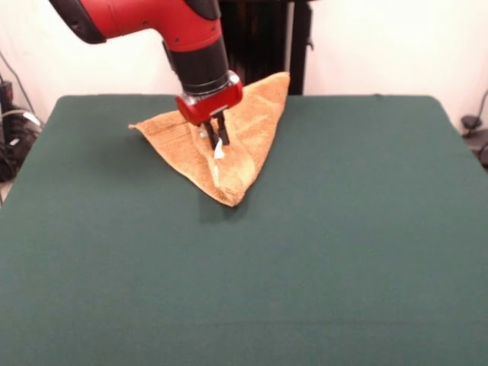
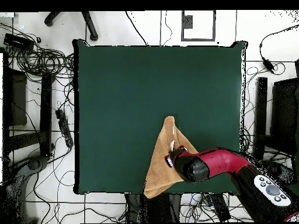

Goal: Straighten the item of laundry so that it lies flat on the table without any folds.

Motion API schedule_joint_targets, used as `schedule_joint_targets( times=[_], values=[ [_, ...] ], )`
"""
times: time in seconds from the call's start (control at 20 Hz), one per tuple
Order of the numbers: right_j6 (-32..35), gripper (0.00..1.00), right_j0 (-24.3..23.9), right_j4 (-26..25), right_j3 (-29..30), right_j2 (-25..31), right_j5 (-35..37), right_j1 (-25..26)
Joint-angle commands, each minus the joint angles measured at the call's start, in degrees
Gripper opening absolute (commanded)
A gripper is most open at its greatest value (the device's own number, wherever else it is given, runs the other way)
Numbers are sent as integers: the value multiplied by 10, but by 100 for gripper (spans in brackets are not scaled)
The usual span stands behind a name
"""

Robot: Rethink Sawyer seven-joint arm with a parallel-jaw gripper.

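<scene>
Dark green cloth covers the bench (image 1: 320,252) from edge to edge, with white wall behind it in the front view and a tiled floor strewn with cables around it in the overhead view. I note one item on the bench: the golden-orange towel (image 1: 252,126), folded over itself into a rough triangle. In the front view it sits at the far side of the bench, a little left of centre, one corner pointing toward the near side and another corner raised at the far edge. From overhead, the broad end of the towel reaches the bench edge nearest the robot's base, and its narrow tip points toward the middle of the bench. A small white label (image 1: 219,150) shows on the towel's upper face.

I see the red and black arm (image 1: 191,38) coming down from above over the towel. The gripper (image 1: 216,137) stands on the towel's middle, its dark fingers drawn close together right at the label. I cannot tell whether they have actually pinched cloth or the label.
</scene>
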Motion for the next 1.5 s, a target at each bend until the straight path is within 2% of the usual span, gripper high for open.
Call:
schedule_joint_targets(
  times=[0.05,0.25,0.45,0.7,0.85,1.1,1.5],
  values=[
    [16,0,40,-36,-32,6,-50,2],
    [22,0,43,-29,-20,4,-50,-15],
    [45,0,51,-4,32,-1,-40,-91],
    [65,0,63,51,100,3,-7,-211],
    [76,0,75,70,117,-5,-2,-244],
    [80,0,89,90,124,-19,-1,-256],
    [98,0,113,93,123,-51,-30,-249]
  ],
)
